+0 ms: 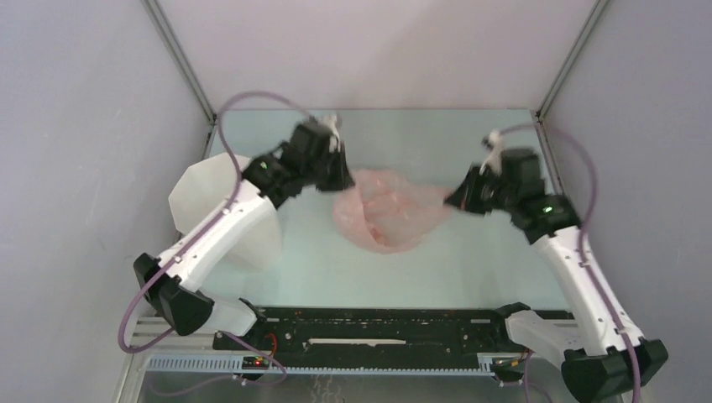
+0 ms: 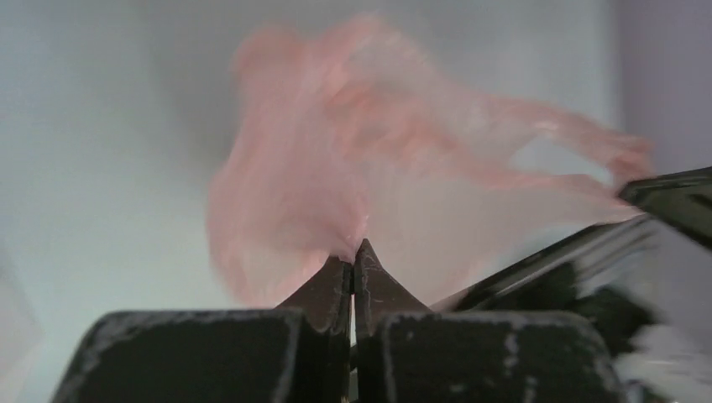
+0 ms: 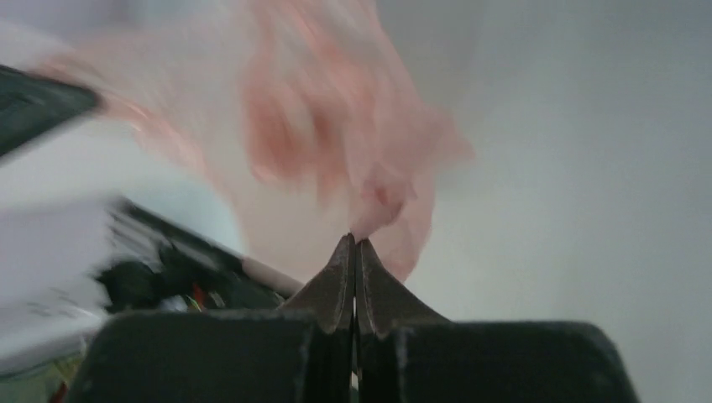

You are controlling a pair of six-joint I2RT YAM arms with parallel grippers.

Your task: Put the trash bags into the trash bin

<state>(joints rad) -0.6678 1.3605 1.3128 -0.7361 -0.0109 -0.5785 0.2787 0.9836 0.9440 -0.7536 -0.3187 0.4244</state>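
The pale-pink trash bag (image 1: pixel 390 210) hangs stretched between my two grippers above the middle of the table. My left gripper (image 1: pixel 340 178) is shut on its left edge; in the left wrist view the closed tips (image 2: pixel 357 252) pinch the pink film (image 2: pixel 336 168). My right gripper (image 1: pixel 458 200) is shut on its right edge; in the right wrist view the closed tips (image 3: pixel 353 243) hold the blurred bag (image 3: pixel 336 126). The white faceted trash bin (image 1: pixel 220 210) stands at the left, partly hidden under my left arm.
Grey enclosure walls stand on three sides with metal corner posts (image 1: pixel 180 59). A black rail with cables (image 1: pixel 369 332) runs along the near edge between the arm bases. The right arm (image 2: pixel 672 201) shows in the left wrist view.
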